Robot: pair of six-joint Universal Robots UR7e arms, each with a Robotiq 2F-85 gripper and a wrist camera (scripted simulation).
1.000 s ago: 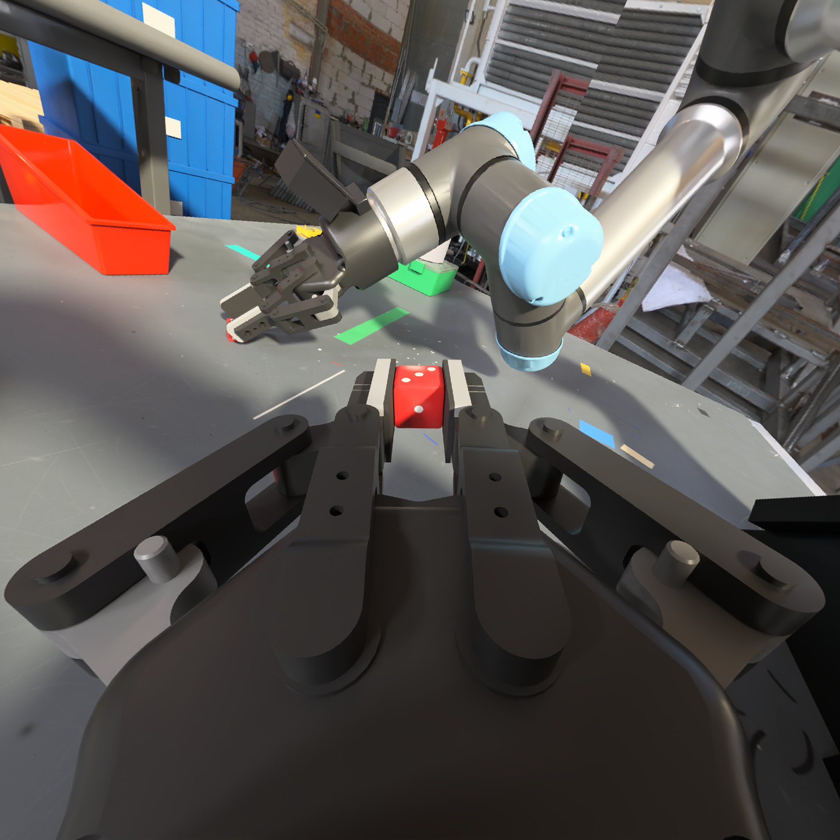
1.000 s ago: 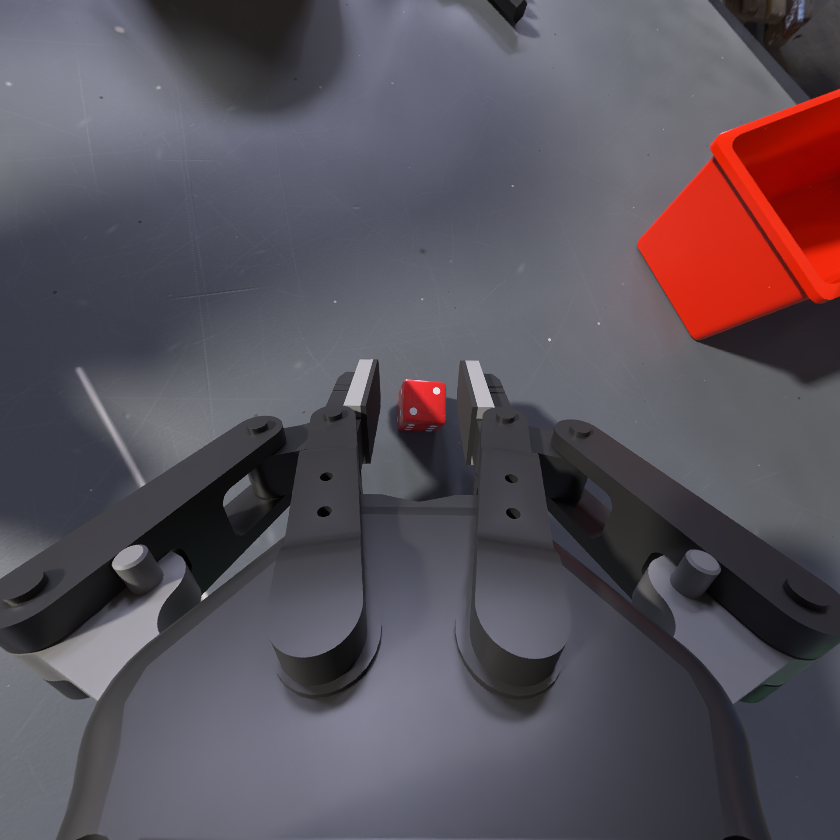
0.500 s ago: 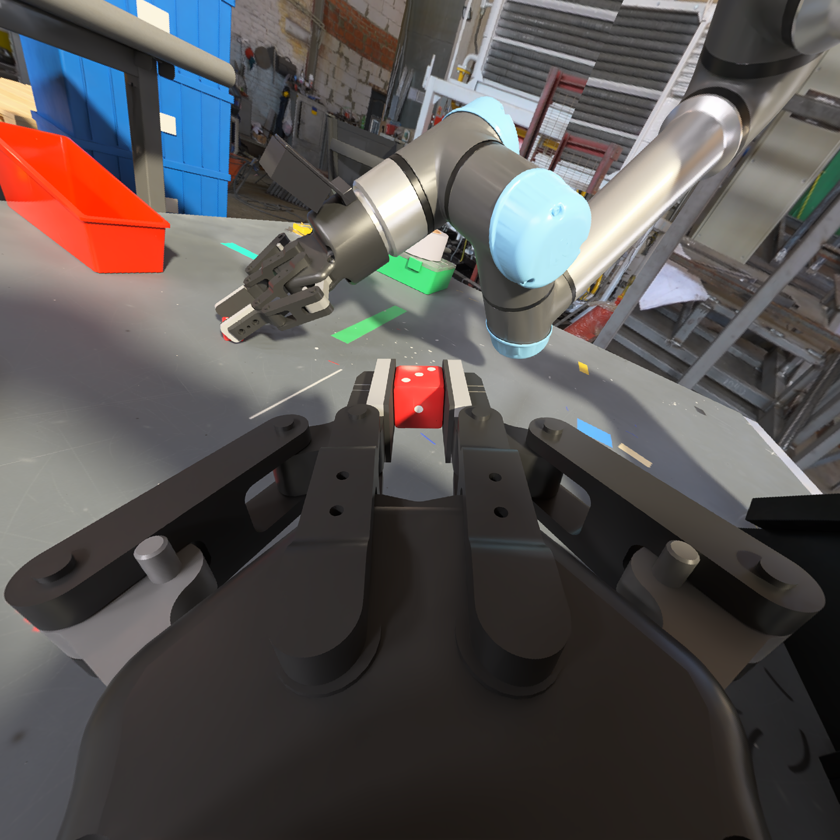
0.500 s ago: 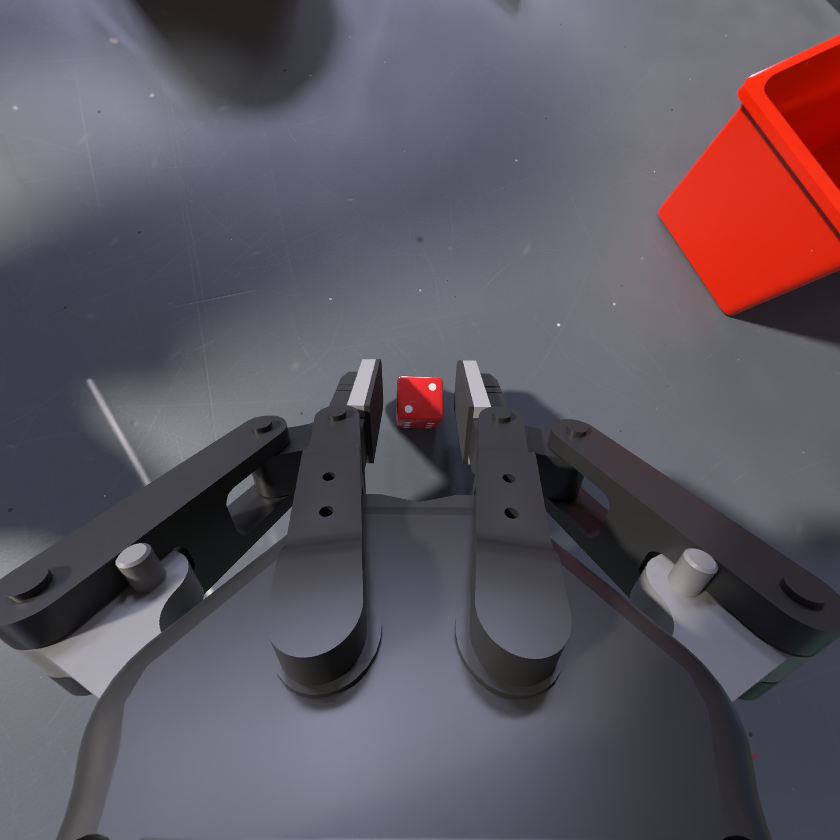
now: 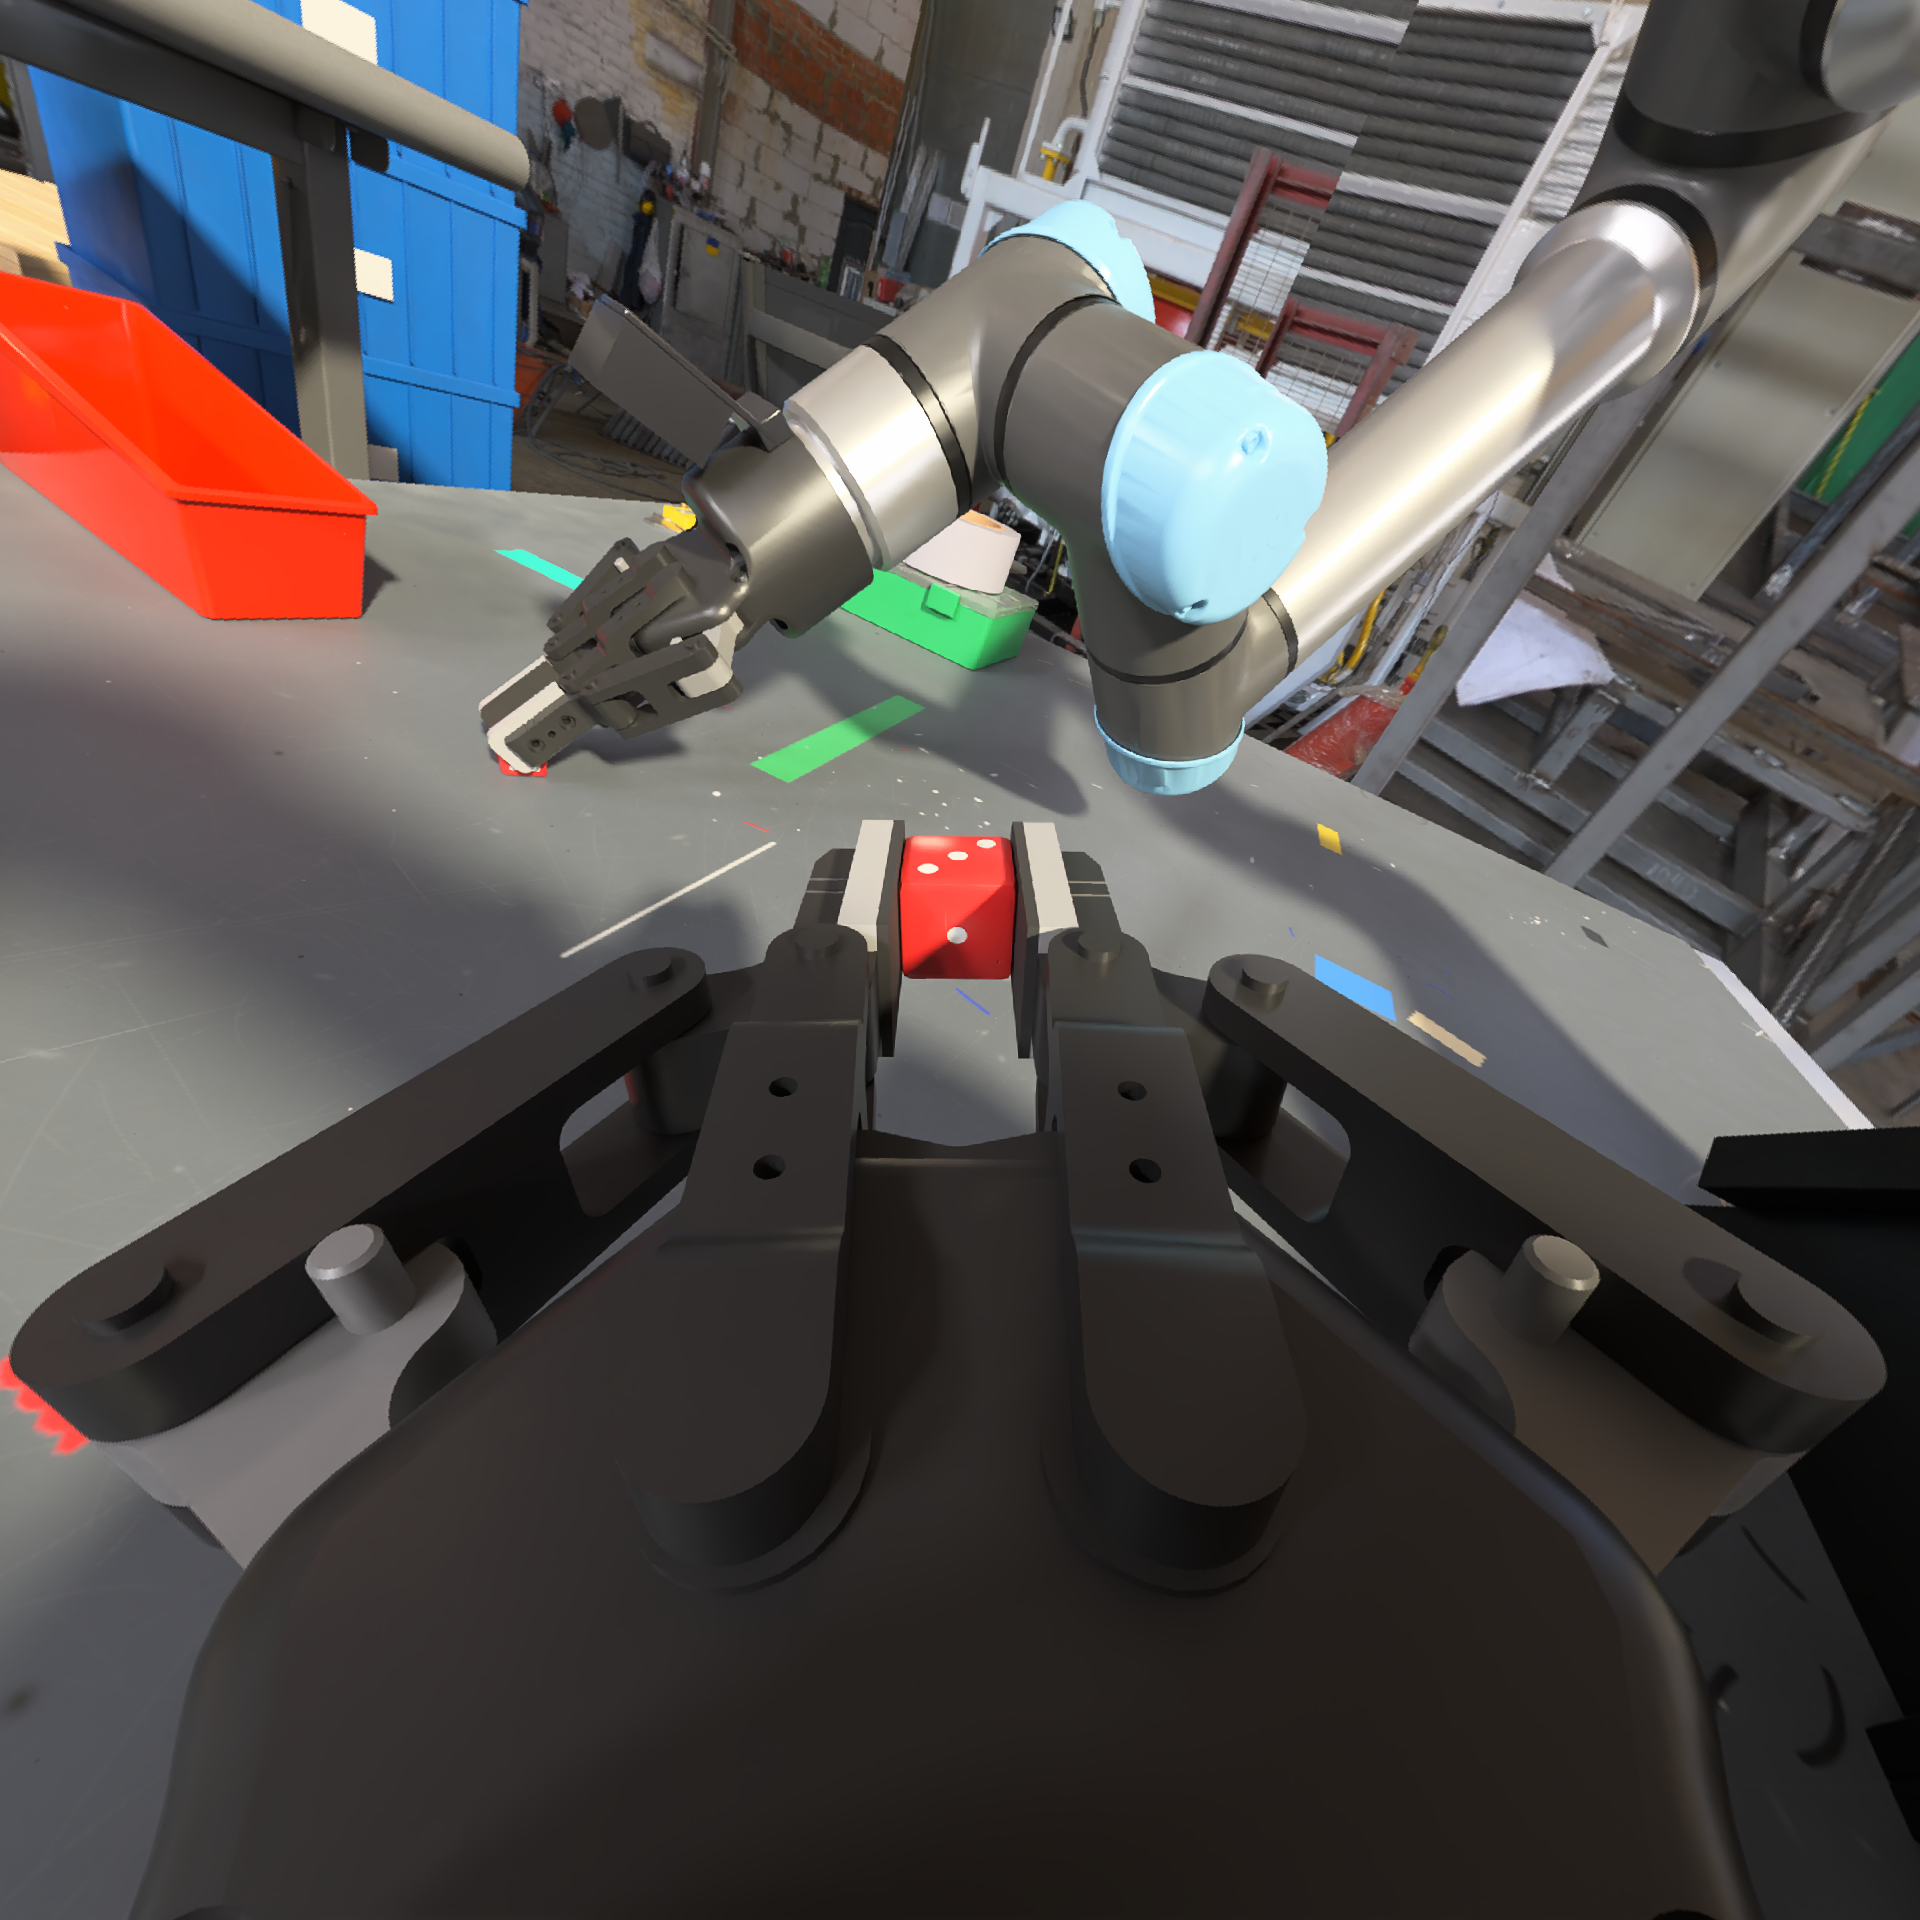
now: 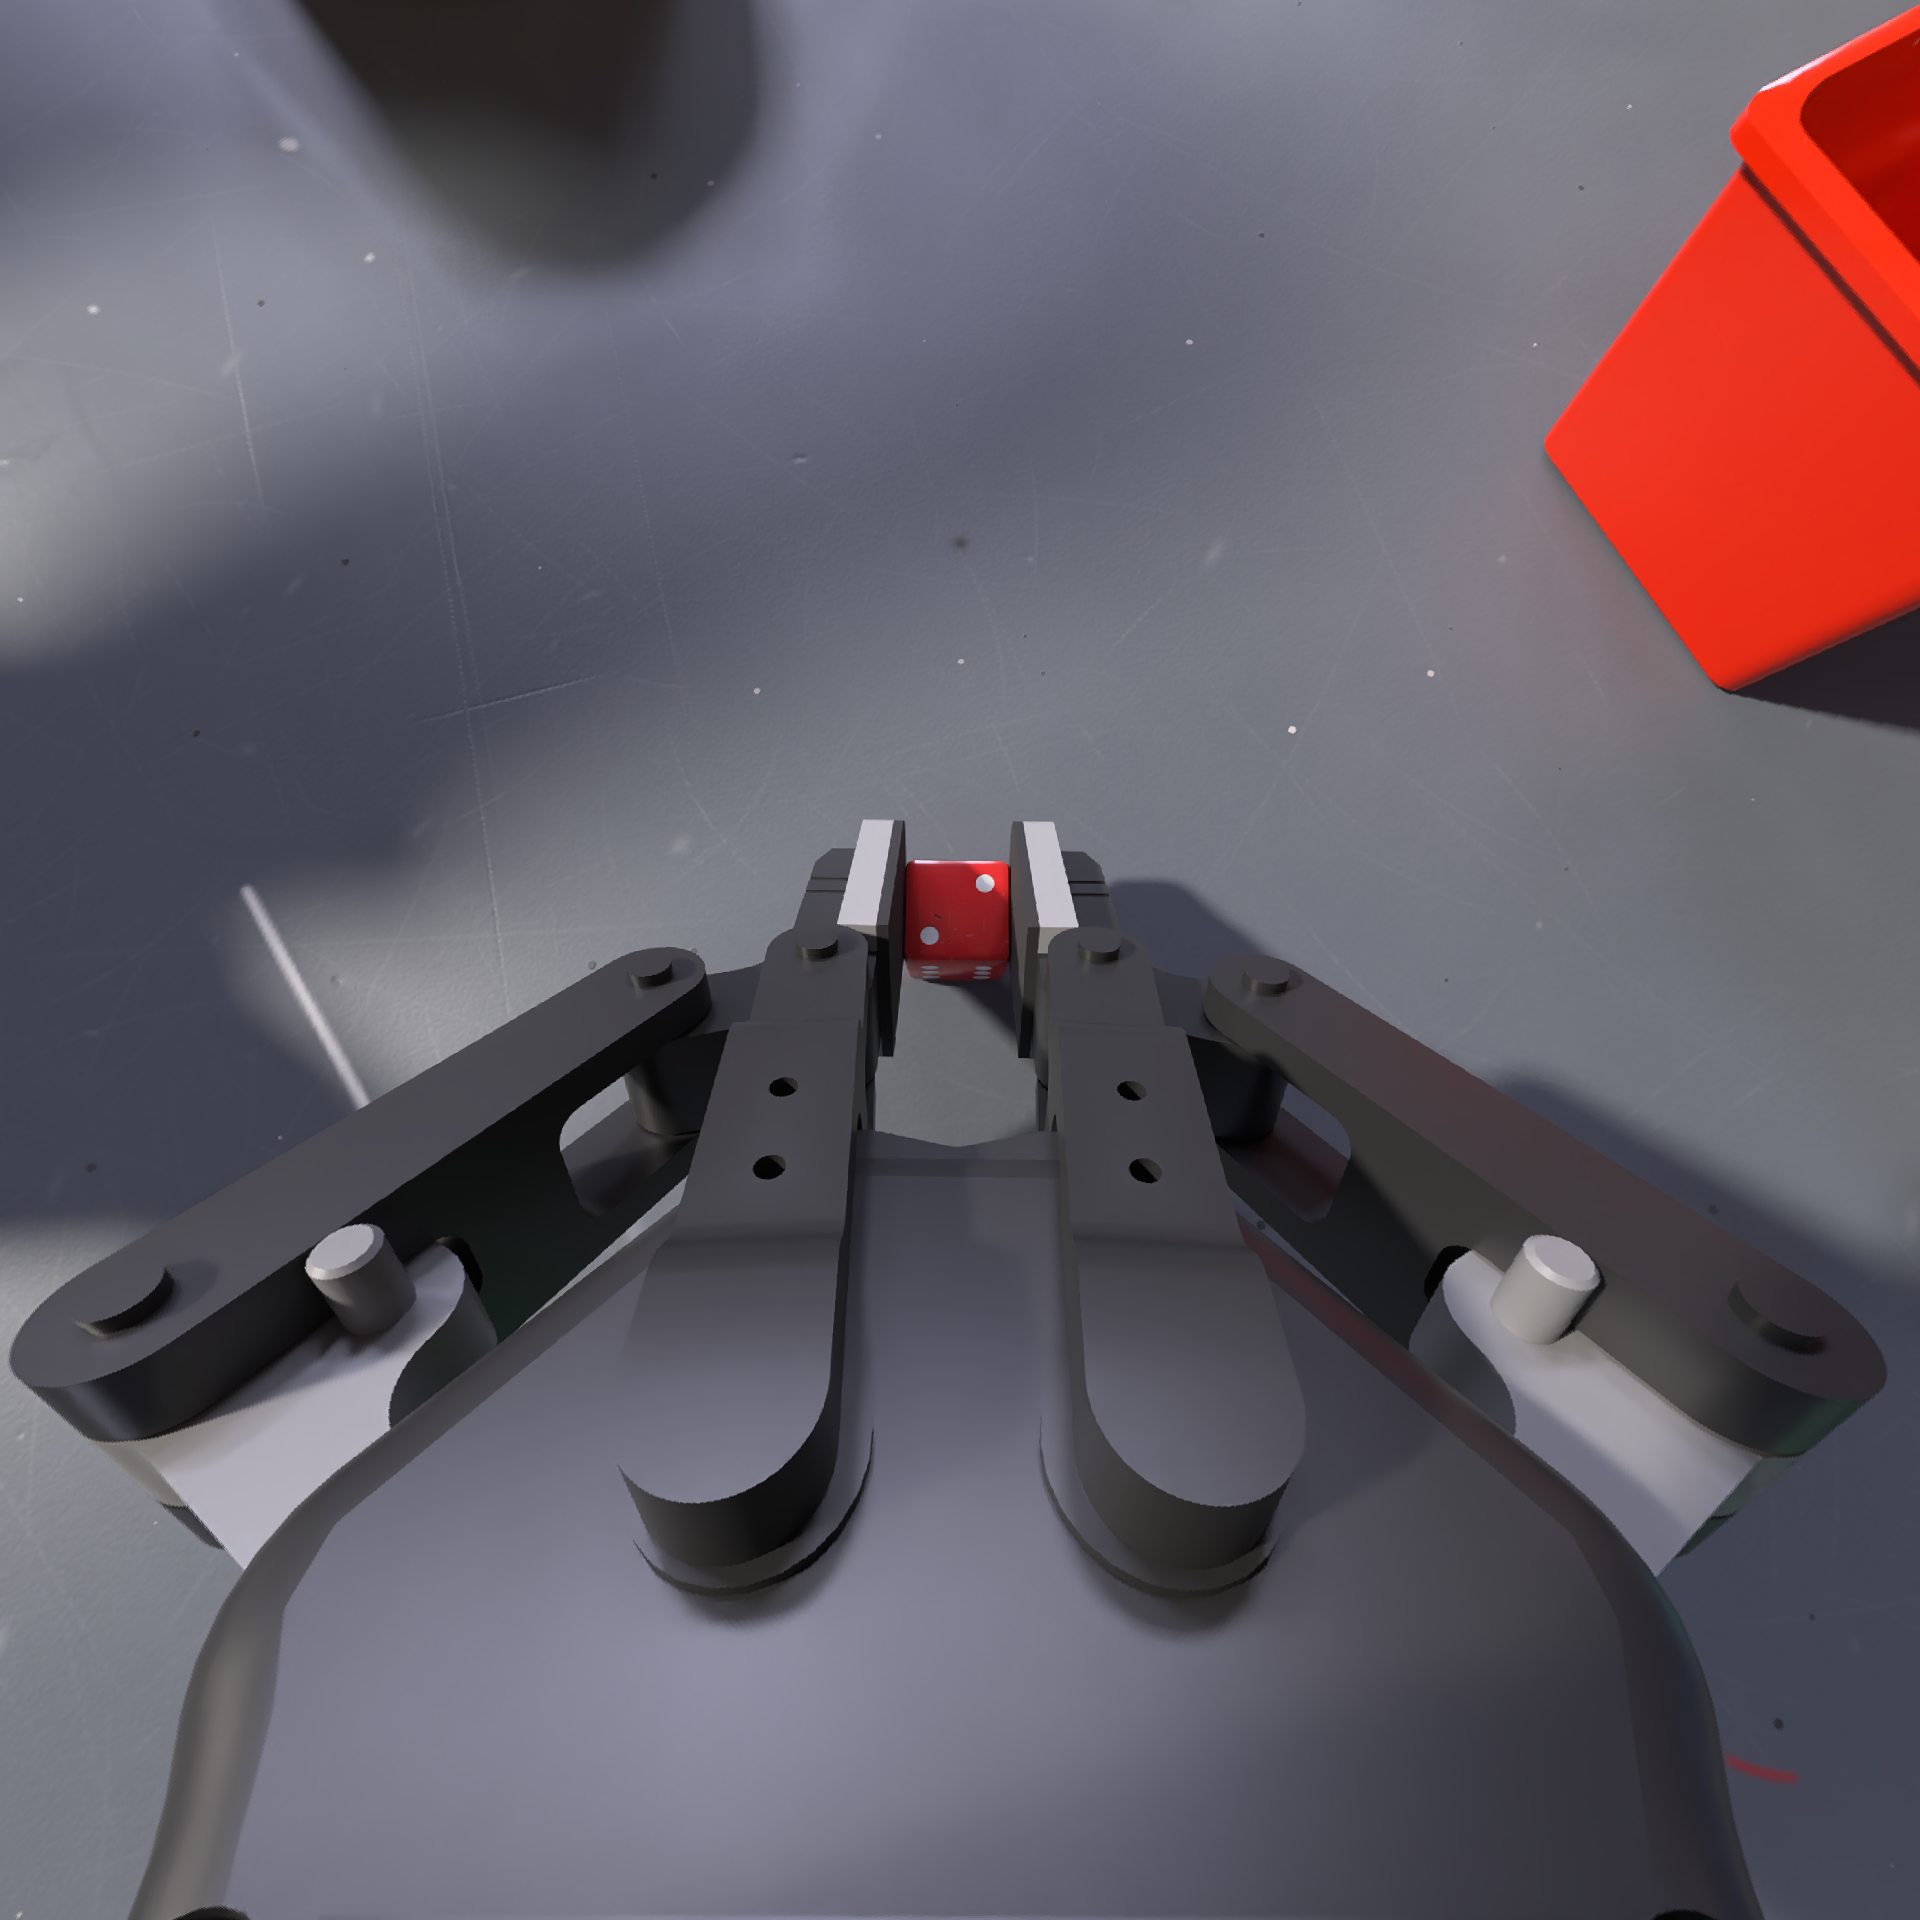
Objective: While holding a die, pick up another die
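My left gripper [image 5: 956, 896] is shut on a red die [image 5: 956, 920] and holds it above the grey table [image 5: 312, 914]. My right gripper [image 6: 956, 896] is down at the table, its pads closed against the sides of a second red die [image 6: 956, 909] that rests on the surface. In the left wrist view the right gripper [image 5: 525, 732] shows farther off, fingertips at the table, with that second die [image 5: 523, 767] as a red sliver under them.
A red bin [image 5: 187, 468] stands at the table's far left; it also shows in the right wrist view [image 6: 1745, 416] to the right of the die. A black object [image 5: 1829, 1174] lies at the table's right edge. The right arm's elbow [image 5: 1195, 499] hangs over the table.
My right gripper's fingers have closed from a wide gap around the second die to touching its sides. The left gripper still holds its die.
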